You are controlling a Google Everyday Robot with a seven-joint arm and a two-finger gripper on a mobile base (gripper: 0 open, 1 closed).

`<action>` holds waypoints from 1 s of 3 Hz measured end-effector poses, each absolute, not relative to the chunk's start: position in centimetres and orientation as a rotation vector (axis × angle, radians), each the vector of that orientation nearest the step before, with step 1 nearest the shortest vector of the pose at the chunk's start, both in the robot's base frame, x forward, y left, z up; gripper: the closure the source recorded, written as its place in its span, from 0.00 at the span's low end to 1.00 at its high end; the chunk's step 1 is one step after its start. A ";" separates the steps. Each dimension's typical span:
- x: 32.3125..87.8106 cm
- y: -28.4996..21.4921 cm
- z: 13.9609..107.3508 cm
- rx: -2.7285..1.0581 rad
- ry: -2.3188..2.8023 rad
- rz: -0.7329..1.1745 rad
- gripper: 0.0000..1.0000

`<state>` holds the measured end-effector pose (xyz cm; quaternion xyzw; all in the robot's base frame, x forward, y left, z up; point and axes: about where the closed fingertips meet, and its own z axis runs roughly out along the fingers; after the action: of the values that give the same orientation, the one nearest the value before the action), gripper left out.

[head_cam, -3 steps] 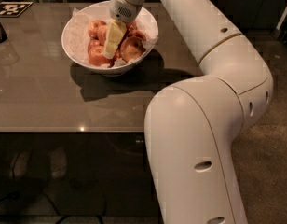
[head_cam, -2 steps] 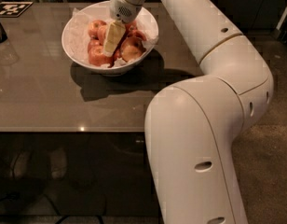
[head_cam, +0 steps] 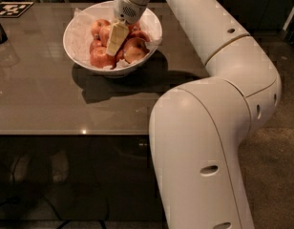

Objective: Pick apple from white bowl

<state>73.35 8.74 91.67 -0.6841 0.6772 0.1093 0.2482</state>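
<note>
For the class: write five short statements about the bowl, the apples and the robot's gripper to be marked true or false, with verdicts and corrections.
1. The white bowl holds several red apples. True.
2. The gripper hangs over bare table, well away from the bowl. False: it is down inside the bowl, among the apples.
3. The apple with the pale blush lies in the bowl, right beside the gripper. True.
4. The bowl stands on the floor. False: it stands on the dark glossy table.
5. A black-and-white marker tag lies at a far corner of the table. True.
</note>
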 end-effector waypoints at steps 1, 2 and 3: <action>73.3 8.7 91.7 -1.864 1.845 0.298 0.89; 73.3 8.7 91.7 -1.864 1.845 0.298 1.00; 73.4 8.7 91.7 -1.864 1.845 0.297 1.00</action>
<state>73.35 8.74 91.71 -0.6839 0.6772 0.1091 0.2485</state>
